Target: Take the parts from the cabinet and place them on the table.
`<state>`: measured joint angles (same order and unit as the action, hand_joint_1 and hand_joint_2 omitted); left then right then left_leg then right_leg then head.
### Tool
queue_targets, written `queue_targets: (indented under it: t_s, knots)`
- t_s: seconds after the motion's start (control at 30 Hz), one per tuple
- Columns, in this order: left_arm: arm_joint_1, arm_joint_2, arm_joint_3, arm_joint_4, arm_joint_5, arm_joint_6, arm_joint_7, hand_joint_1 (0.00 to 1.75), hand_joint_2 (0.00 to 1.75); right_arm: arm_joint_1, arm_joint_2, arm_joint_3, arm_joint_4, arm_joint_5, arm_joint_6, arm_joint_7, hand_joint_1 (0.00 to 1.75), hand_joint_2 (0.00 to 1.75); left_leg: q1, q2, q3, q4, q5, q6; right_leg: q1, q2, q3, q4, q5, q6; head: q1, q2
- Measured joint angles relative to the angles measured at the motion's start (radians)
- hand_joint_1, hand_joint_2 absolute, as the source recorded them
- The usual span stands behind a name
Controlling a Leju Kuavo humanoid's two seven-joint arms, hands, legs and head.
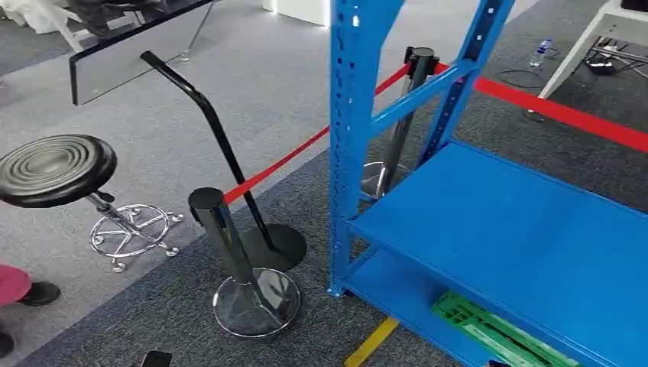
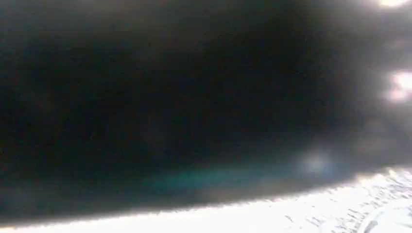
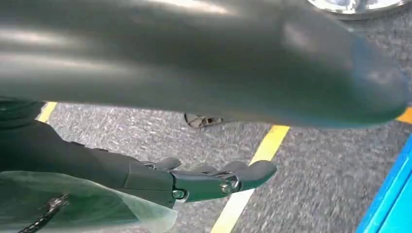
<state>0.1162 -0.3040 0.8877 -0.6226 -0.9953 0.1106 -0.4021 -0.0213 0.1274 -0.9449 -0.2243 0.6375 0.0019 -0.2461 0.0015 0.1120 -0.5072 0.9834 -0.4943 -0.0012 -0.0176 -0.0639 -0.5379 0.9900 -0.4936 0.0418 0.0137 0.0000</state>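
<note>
Lower shelf: green slatted plastic crate [image 1: 500, 335] on blue steel rack [image 1: 489, 229], cut off.
Right hand [image 3: 204, 180]: fingers extended, empty.
Left hand: state indeterminable; view dark.

R hand [image 3: 204, 180]: dark grey moulded shell w/ smooth matte fingers [image 3: 252, 171], rounded tips, small silver pivot screws/pins at the knuckles, plus a thick glossy grey thumb [image 3: 204, 63], blurred, close to the lens w/ a faint blue sheen at its tip. Wrist end has a translucent greenish-clear cover [image 3: 73, 204] w/ a thin black braided cable [image 3: 46, 211] running over it to a small metal fitting. L wrist view too dark & blurred to make out any body detail.
</note>
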Motion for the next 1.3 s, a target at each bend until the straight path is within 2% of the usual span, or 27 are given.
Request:
queue_targets:
  t_s: [0.07,0.13,0.17,0.23,0.27,0.3,0.37,0.4,0.43,0.57,0.6,0.63,0.67,0.73,0.77,0.8,0.87,0.9,0.93,0.97,1.07,1.1,1.13,1.17,1.23,1.27,1.3]
  knots:
    - [-0.002,0.000,0.001,0.001,-0.007,0.000,-0.002,0.00,0.00,0.003,0.000,0.000,0.000,-0.006,0.000,0.000,0.00,0.00,0.006,0.016,0.007,-0.002,-0.006,-0.013,0.001,0.021,-0.010,-0.003,0.001,-0.015,0.002,0.000]
    - [-0.001,0.001,0.007,0.002,-0.010,-0.002,-0.002,0.00,0.00,0.003,0.000,-0.001,0.000,-0.008,-0.001,0.000,0.00,0.00,0.011,-0.067,-0.016,0.062,-0.063,-0.023,-0.003,0.042,0.000,-0.005,0.009,-0.030,-0.004,0.000]
    - [0.000,0.001,0.011,0.003,-0.011,-0.003,-0.002,0.00,0.00,0.001,0.000,-0.001,0.000,-0.009,0.001,0.000,0.00,0.00,0.011,-0.091,-0.047,0.137,-0.106,-0.023,-0.002,0.055,-0.002,-0.005,0.010,-0.032,-0.005,0.000]
    - [0.001,0.001,0.018,0.005,-0.011,-0.003,-0.002,0.00,0.00,0.002,0.000,-0.001,0.000,-0.009,0.002,0.000,0.00,0.00,0.010,-0.105,-0.122,0.301,-0.172,-0.021,0.003,0.085,-0.005,-0.004,0.011,-0.035,-0.006,0.000]
    - [0.001,0.001,0.020,0.005,-0.011,-0.003,-0.002,0.00,0.00,0.003,0.000,-0.001,0.000,-0.009,0.003,0.000,0.00,0.00,0.010,-0.106,-0.137,0.327,-0.169,-0.019,0.005,0.100,-0.004,-0.004,0.011,-0.035,-0.006,0.000]
    - [0.001,0.001,0.021,0.005,-0.011,-0.003,-0.002,0.00,0.00,0.005,0.000,-0.001,0.000,-0.009,0.003,0.000,0.00,0.00,0.010,-0.107,-0.130,0.306,-0.139,-0.015,0.007,0.115,-0.002,-0.004,0.011,-0.035,-0.006,0.000]
    - [0.001,0.001,0.023,0.005,-0.011,-0.003,-0.002,0.00,0.00,0.004,0.000,-0.001,0.000,-0.009,0.003,0.000,0.00,0.00,0.009,-0.120,-0.068,0.155,-0.039,-0.003,0.009,0.148,0.002,-0.003,0.011,-0.035,-0.006,0.000]
    - [0.001,0.001,0.024,0.005,-0.011,-0.003,-0.002,0.00,0.00,0.003,0.000,-0.001,0.000,-0.009,0.003,0.000,0.00,0.00,0.008,-0.149,-0.034,0.070,0.007,0.005,0.010,0.162,0.005,-0.003,0.011,-0.034,-0.006,0.000]
    - [0.002,0.002,0.026,0.006,-0.011,-0.004,-0.002,0.00,0.00,0.002,0.000,-0.001,0.000,-0.009,0.003,0.000,0.00,0.00,0.009,-0.195,-0.018,0.037,0.002,0.013,0.012,0.172,0.002,-0.002,0.011,-0.030,-0.003,0.000]
    - [-0.004,0.000,0.029,0.007,-0.017,-0.006,-0.002,0.00,0.00,0.010,0.000,-0.001,0.001,-0.013,0.004,0.000,0.00,0.00,0.005,-0.167,-0.014,0.010,0.000,0.020,0.004,0.214,-0.023,-0.005,0.021,-0.005,-0.008,0.000]
    - [-0.004,-0.002,0.031,0.007,-0.020,-0.008,-0.002,0.00,0.00,0.011,0.000,-0.001,0.001,-0.014,0.004,0.000,0.00,0.00,0.014,-0.149,-0.008,-0.007,0.008,0.027,0.004,0.186,-0.030,0.007,0.012,-0.004,-0.006,0.000]
    - [-0.004,-0.002,0.033,0.007,-0.023,-0.011,-0.002,0.00,0.00,0.009,0.000,-0.001,0.001,-0.015,0.005,0.000,0.00,0.00,0.012,-0.138,-0.006,-0.010,0.009,0.032,0.010,0.125,-0.047,0.040,-0.012,-0.002,-0.003,0.000]
    - [-0.003,-0.002,0.036,0.007,-0.024,-0.014,-0.002,0.00,0.00,0.004,0.000,-0.001,0.001,-0.016,0.006,0.000,0.00,0.00,0.010,-0.122,-0.007,-0.010,0.008,0.035,0.010,0.093,-0.084,0.110,-0.052,0.002,0.004,0.000]
    - [-0.002,-0.003,0.044,0.006,-0.030,-0.022,-0.002,0.00,0.00,0.001,0.000,-0.001,0.001,-0.017,0.008,0.000,0.00,0.00,0.006,-0.087,-0.007,-0.010,0.006,0.038,0.005,0.074,-0.165,0.274,-0.122,0.011,0.002,0.000]
    - [-0.002,-0.003,0.044,0.007,-0.030,-0.025,-0.002,0.00,0.00,0.002,0.000,-0.001,0.001,-0.018,0.010,0.001,0.00,0.00,0.006,-0.075,-0.007,-0.010,0.006,0.037,0.004,0.071,-0.186,0.319,-0.130,0.014,0.002,0.000]
    - [-0.002,-0.003,0.045,0.007,-0.031,-0.027,-0.001,0.00,0.00,0.005,0.000,-0.001,0.002,-0.019,0.009,0.001,0.00,0.00,0.006,-0.062,-0.007,-0.009,0.005,0.036,0.002,0.069,-0.182,0.314,-0.114,0.016,0.002,0.000]
    - [-0.002,-0.005,0.049,0.006,-0.034,-0.032,0.000,0.00,0.00,0.007,0.000,-0.002,0.001,-0.023,0.006,0.001,0.00,0.00,0.007,-0.036,-0.001,-0.008,-0.001,0.029,-0.002,0.054,-0.101,0.165,-0.031,0.019,0.003,0.000]
    - [-0.002,-0.006,0.050,0.006,-0.039,-0.037,0.001,0.00,0.00,0.006,0.000,-0.003,0.001,-0.024,0.004,0.002,0.00,0.00,0.007,-0.024,0.005,-0.007,-0.005,0.024,-0.002,0.028,-0.043,0.063,0.007,0.018,0.003,0.000]
    - [-0.001,-0.005,0.051,0.004,-0.041,-0.040,0.001,0.00,0.00,0.004,0.000,-0.003,0.001,-0.025,0.002,0.002,0.00,0.00,0.001,-0.016,0.008,-0.004,-0.010,0.017,0.003,-0.025,-0.014,0.006,0.001,0.019,0.004,0.000]
    - [0.001,-0.006,0.054,0.003,-0.044,-0.045,0.001,0.00,0.00,0.000,0.000,-0.003,0.001,-0.026,0.002,0.002,0.00,0.00,-0.004,-0.009,0.006,0.001,-0.016,0.010,0.004,-0.008,-0.002,0.004,0.006,0.003,0.002,0.000]
    - [-0.001,-0.006,0.060,-0.005,-0.053,-0.056,0.001,0.00,0.00,0.007,0.000,-0.005,0.001,-0.027,0.002,0.003,0.00,0.00,-0.001,0.017,0.018,0.000,-0.018,0.001,0.009,0.026,-0.023,0.007,0.004,-0.013,-0.003,0.000]
    - [-0.001,-0.006,0.062,-0.007,-0.057,-0.060,0.001,0.00,0.00,0.008,0.000,-0.005,0.001,-0.027,0.002,0.003,0.00,0.00,0.004,0.006,0.018,0.003,-0.028,-0.010,0.004,0.035,-0.008,0.003,0.008,-0.022,-0.002,0.000]
    - [0.000,-0.006,0.064,-0.009,-0.063,-0.063,0.001,0.00,0.00,0.008,0.000,-0.006,0.001,-0.027,0.002,0.003,0.00,0.00,0.007,-0.050,0.011,0.029,-0.054,-0.014,0.004,0.045,-0.009,0.003,0.009,-0.027,-0.007,0.000]
    - [0.001,-0.006,0.068,-0.010,-0.065,-0.064,0.001,0.00,0.00,0.006,0.000,-0.006,0.001,-0.028,0.002,0.003,0.00,0.00,0.008,-0.084,-0.015,0.092,-0.096,-0.014,0.004,0.055,-0.010,0.003,0.012,-0.033,-0.009,0.000]
    - [0.003,-0.006,0.076,-0.010,-0.068,-0.064,0.000,0.00,0.00,0.003,0.000,-0.006,0.001,-0.029,0.002,0.003,0.00,0.00,0.008,-0.104,-0.091,0.261,-0.173,-0.013,0.008,0.084,-0.013,0.004,0.014,-0.037,-0.009,0.000]
    - [0.003,-0.006,0.078,-0.010,-0.069,-0.064,0.001,0.00,0.00,0.004,0.000,-0.006,0.001,-0.029,0.002,0.003,0.00,0.00,0.008,-0.105,-0.123,0.321,-0.187,-0.011,0.010,0.098,-0.013,0.004,0.014,-0.038,-0.009,0.000]
    - [0.002,-0.006,0.081,-0.010,-0.070,-0.065,0.001,0.00,0.00,0.006,0.000,-0.006,0.001,-0.029,0.002,0.003,0.00,0.00,0.007,-0.106,-0.131,0.328,-0.172,-0.008,0.012,0.113,-0.012,0.004,0.014,-0.038,-0.009,0.000]
